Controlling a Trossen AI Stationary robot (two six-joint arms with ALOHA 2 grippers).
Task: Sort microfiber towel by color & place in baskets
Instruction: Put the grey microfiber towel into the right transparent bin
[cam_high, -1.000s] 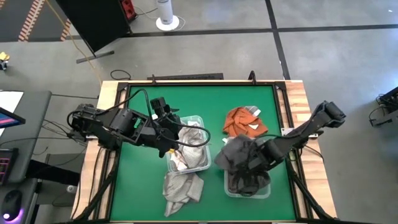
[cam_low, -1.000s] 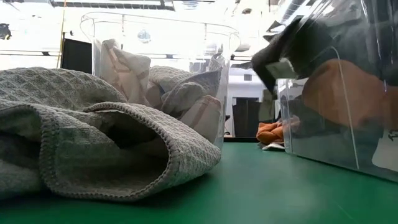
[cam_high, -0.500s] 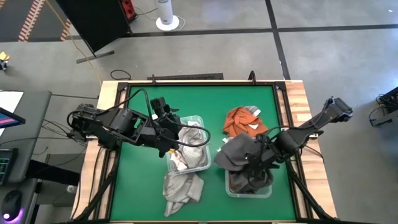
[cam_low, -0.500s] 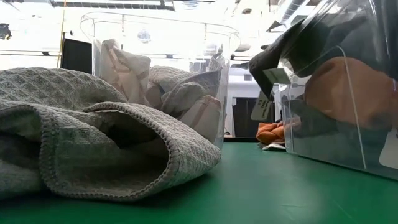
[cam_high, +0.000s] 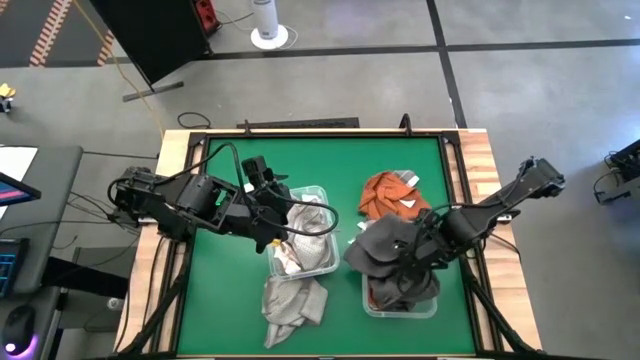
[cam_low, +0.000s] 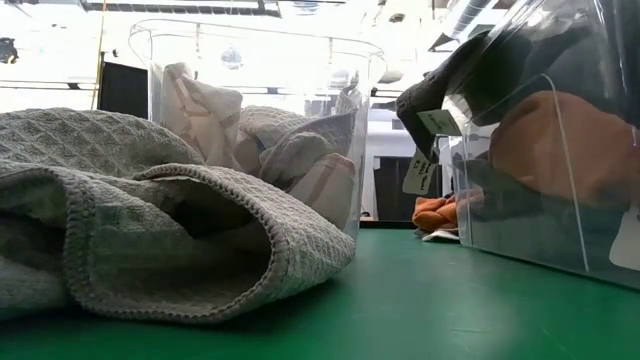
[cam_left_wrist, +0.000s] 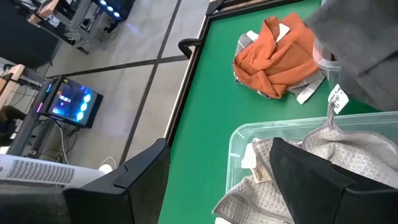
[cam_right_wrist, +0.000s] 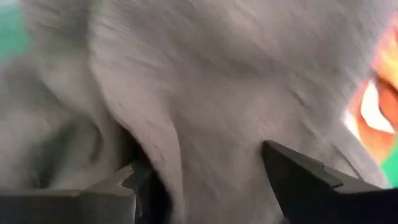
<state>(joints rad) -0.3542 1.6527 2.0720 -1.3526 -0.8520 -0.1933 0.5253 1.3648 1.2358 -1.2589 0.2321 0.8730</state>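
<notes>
Sat side by side on the green table (cam_high: 220, 300), two clear baskets: the left basket (cam_high: 321, 192) filled with light grey towels (cam_high: 305, 225), the right basket (cam_high: 400, 308) holding dark grey towels, with an orange one seen through its wall in the low view. Draped over the right basket's far end and spilling past its rim, a dark grey towel (cam_high: 385, 243), its white tag (cam_low: 421, 175) dangling outside the clear wall. Lay loose on the table beyond the right basket, an orange towel (cam_high: 390, 195); lay in front of the left basket, another light grey towel (cam_high: 293, 302), bulking large and cut off at the edge of the low view.

Largely hidden, the contents of the right basket, covered from above by the dark towel and the arm. Filled almost wholly by grey cloth, the right wrist view, with only a sliver of orange and green at its edges.

Reached into the dark towel over the right basket, the right gripper (cam_high: 412, 262). Spread well apart, its fingers (cam_right_wrist: 298, 177), with folds of the dark cloth bulging between them and touching them; not pinched on the cloth so far as could be seen.

Hung at the far left corner of the left basket, the left gripper (cam_high: 272, 205). Stood wide apart, its fingers (cam_left_wrist: 311, 180), one above the light towels in the basket, the other over bare table outside the rim, with nothing held.
</notes>
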